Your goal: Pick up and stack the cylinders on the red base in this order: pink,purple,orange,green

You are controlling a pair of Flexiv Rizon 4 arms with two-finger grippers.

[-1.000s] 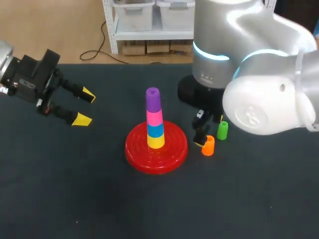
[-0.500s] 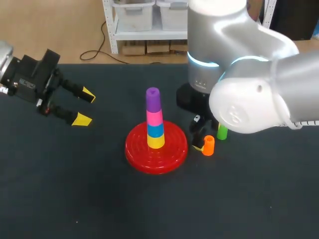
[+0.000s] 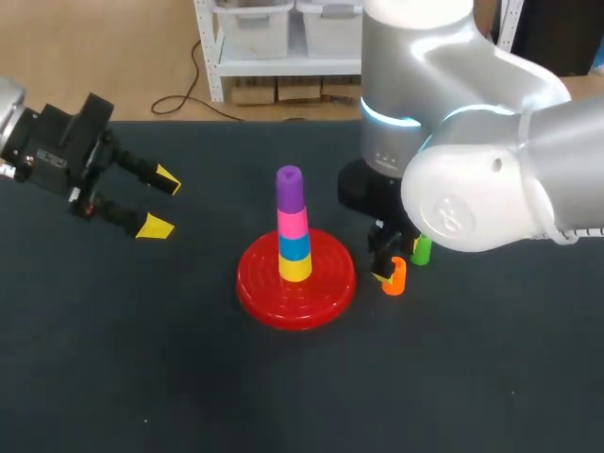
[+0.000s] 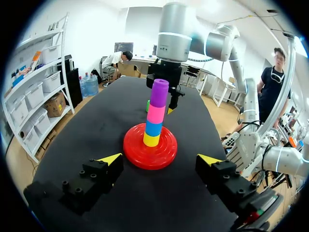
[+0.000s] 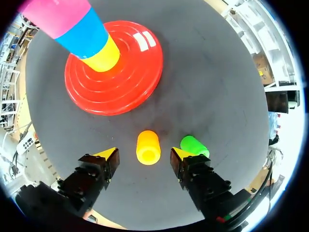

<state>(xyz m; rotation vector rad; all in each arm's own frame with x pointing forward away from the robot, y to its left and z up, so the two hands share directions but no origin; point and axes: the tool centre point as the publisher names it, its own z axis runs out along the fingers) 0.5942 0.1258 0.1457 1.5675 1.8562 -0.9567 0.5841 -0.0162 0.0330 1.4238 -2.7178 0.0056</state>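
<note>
Two left to stack; now orange step, yellow-tipped right gripper closing astride small orange plastic cylinder, next clench and lift.

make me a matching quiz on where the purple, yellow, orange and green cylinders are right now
1 purple cylinder
2 yellow cylinder
3 orange cylinder
4 green cylinder

A between the closing right tool's fingers, untouched
B highest of those stacked on the base
C beside the right tool, outside its fingers
D lowest, resting on the base

Pairs: 1-B, 2-D, 3-A, 4-C
</note>
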